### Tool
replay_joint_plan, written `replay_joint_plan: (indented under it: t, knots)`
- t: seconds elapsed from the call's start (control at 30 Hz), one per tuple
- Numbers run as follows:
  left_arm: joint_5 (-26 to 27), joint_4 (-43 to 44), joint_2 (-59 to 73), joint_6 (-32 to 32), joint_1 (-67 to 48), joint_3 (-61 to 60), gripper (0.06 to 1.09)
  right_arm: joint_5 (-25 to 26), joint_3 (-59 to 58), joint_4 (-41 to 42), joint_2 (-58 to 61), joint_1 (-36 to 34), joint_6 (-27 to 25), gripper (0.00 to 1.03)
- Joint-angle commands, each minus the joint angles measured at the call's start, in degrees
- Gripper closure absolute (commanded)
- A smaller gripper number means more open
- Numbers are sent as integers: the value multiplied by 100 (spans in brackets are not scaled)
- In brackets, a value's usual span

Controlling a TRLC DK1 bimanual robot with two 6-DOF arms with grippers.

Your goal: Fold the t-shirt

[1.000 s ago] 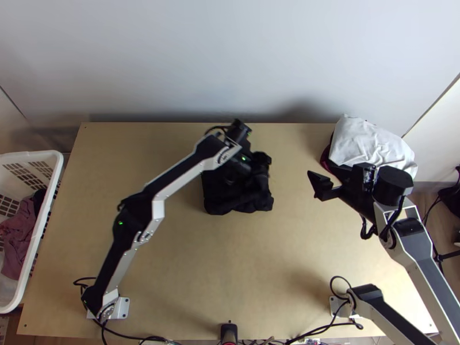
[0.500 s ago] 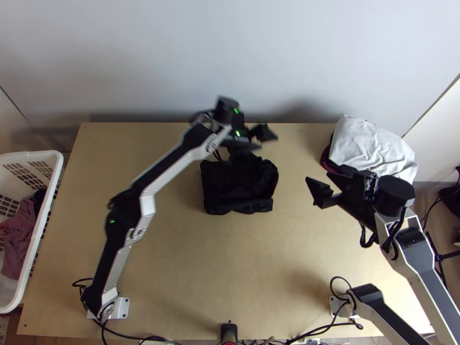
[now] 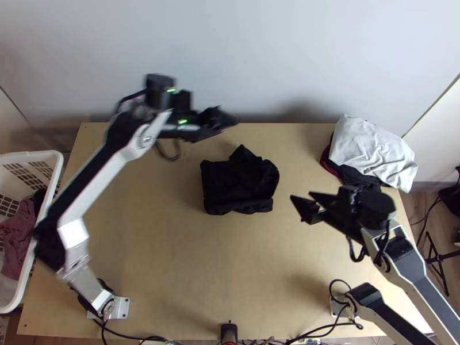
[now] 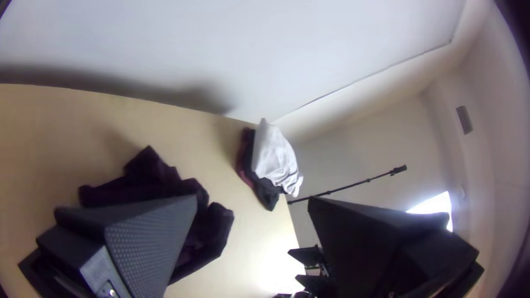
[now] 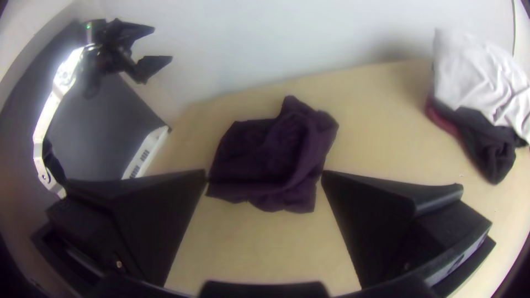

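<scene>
While the black t-shirt (image 3: pixel 237 185) lies near the middle of the bench (image 3: pixel 172 259) in a compact, wrinkled bundle, with one corner poking out toward the wall (image 3: pixel 230 57), the left end effector (image 3: pixel 223 127) is in the air past its far side, close to the wall, released and holding nothing, its two fingers wide apart; the right end effector (image 3: pixel 301 200) is likewise released and empty, hanging between the shirt and a clothes pile at the bench's far right corner; that pile has a white cloth (image 3: pixel 371 146) on top, with a dark cloth (image 3: pixel 359 177) and a maroon cloth (image 3: pixel 328 163) sticking out from under it.

At the left side stands a white laundry basket (image 3: pixel 58 164) with mauve clothing (image 3: pixel 19 236) inside; the left arm's elbow passes over its rim as the top view shows it; along the near edge run black cables (image 3: pixel 138 338), with a small black device (image 3: pixel 229 332) at the middle; the right arm's links take up the near right part of the bench; beyond that side stands a black tripod (image 3: pixel 440 261); in the left wrist view, one of the fingers blocks part of the shirt.
</scene>
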Motion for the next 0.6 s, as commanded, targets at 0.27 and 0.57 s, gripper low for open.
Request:
replay_joint_plan:
  t: [0.27, 0.57]
  knots:
    - [-590, 382, -2879, 904, 1401, -3839, 11, 1648, -1162, 1397, 379, 1658, 1233, 5]
    - [-1232, 382, -3538, 1019, 1682, -4437, 11, 2246, -1619, 2417, 1354, 2317, 1707, 6]
